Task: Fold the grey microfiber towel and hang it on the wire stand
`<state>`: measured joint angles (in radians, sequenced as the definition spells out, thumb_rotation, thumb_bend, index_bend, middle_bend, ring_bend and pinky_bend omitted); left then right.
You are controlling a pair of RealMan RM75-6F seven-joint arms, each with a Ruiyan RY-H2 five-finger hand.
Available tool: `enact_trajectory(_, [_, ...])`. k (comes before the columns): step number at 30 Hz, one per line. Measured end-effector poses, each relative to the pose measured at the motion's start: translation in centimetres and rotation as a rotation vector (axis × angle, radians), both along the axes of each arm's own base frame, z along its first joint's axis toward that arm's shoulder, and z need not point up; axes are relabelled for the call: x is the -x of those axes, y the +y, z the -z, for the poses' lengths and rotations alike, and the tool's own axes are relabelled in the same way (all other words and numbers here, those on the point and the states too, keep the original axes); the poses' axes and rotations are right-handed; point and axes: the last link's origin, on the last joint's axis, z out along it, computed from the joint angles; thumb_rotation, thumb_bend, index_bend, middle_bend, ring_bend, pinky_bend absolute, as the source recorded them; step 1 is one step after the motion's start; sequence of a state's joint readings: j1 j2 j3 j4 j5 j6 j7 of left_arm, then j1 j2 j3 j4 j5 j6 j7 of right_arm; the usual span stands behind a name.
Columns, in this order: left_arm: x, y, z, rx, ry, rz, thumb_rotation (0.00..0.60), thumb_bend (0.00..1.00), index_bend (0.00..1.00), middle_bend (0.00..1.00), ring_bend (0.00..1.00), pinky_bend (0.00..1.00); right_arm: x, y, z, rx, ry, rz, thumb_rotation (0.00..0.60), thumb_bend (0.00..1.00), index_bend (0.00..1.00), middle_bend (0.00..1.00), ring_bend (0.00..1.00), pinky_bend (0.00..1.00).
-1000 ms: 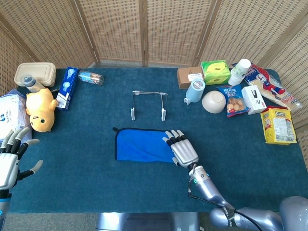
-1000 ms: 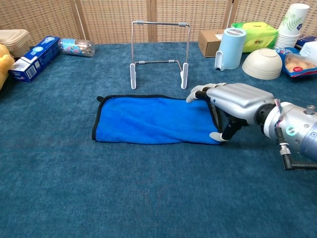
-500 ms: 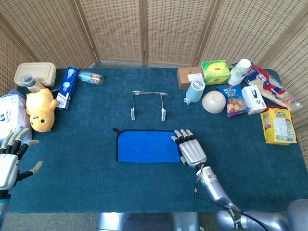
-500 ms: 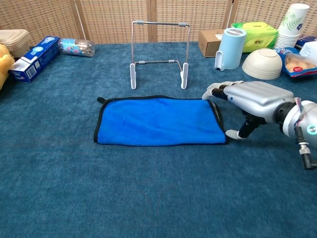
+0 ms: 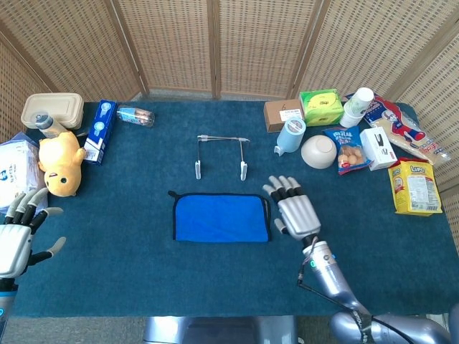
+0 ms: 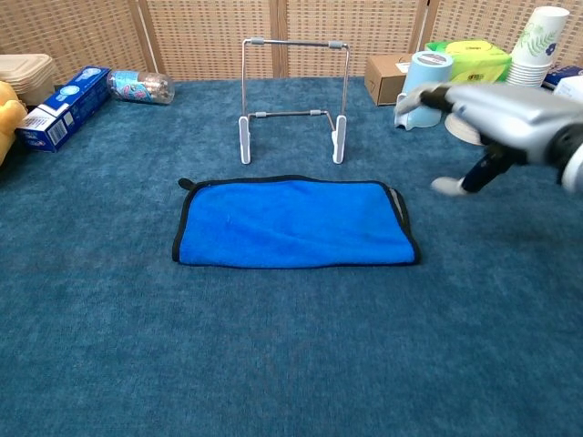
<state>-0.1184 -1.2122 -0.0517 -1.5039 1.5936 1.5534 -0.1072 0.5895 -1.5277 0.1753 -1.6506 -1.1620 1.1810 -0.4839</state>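
The towel [image 5: 221, 218] [image 6: 293, 222] looks bright blue with a black hem and lies flat as a folded rectangle in the middle of the table. Behind it stands the wire stand [image 5: 222, 155] [image 6: 292, 98], upright with nothing on it. My right hand [image 5: 295, 209] [image 6: 496, 116] hovers off the towel's right end, raised above the cloth, fingers spread and holding nothing. My left hand [image 5: 20, 229] hangs at the table's left edge, fingers apart and empty; the chest view does not show it.
A yellow plush [image 5: 60, 163], a blue box [image 5: 99, 130] and a lidded container [image 5: 51, 110] crowd the left. At the back right stand a light blue jug [image 5: 290, 135], a white bowl [image 5: 318, 151], a cardboard box [image 5: 281, 113] and snack packs [image 5: 414, 186].
My right hand has slid right off the towel's end and lifted away from it. The towel now lies smoother and flat. My left hand has barely moved.
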Motion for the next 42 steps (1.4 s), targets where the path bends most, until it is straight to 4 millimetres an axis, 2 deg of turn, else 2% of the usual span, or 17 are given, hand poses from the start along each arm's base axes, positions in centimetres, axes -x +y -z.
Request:
enact_trajectory(8, [-0.4, 1.1, 0.6, 0.066, 0.052, 0.000, 0.600, 0.34, 0.37, 0.13, 0.00, 0.00, 2.3, 0.3, -4.6, 0.112, -0.031, 0.038, 0.600, 0.30, 0.13, 0.06, 0.00, 0.00])
enact_trajectory(17, [-1.6, 5.2, 2.6, 0.141, 0.195, 0.106, 0.600, 0.35, 0.26, 0.12, 0.00, 0.00, 4.0, 2.8, -7.3, 0.160, -0.037, 0.046, 0.600, 0.30, 0.13, 0.06, 0.00, 0.00])
enact_trajectory(24, [-2.9, 8.9, 5.6, 0.219, 0.225, 0.207, 0.600, 0.34, 0.26, 0.12, 0.00, 0.00, 4.9, 4.0, -9.1, 0.200, -0.034, 0.062, 0.600, 0.30, 0.13, 0.06, 0.00, 0.00])
enact_trajectory(30, [-3.9, 11.0, 8.3, 0.262, 0.263, 0.297, 0.600, 0.34, 0.26, 0.12, 0.00, 0.00, 5.8, 4.8, -10.2, 0.224, -0.032, 0.089, 0.600, 0.30, 0.13, 0.06, 0.00, 0.00])
enact_trajectory(42, [-6.2, 13.2, 13.4, 0.318, 0.273, 0.411, 0.600, 0.34, 0.26, 0.12, 0.00, 0.00, 6.6, 6.0, -11.7, 0.269, -0.041, 0.120, 0.600, 0.30, 0.12, 0.06, 0.00, 0.00])
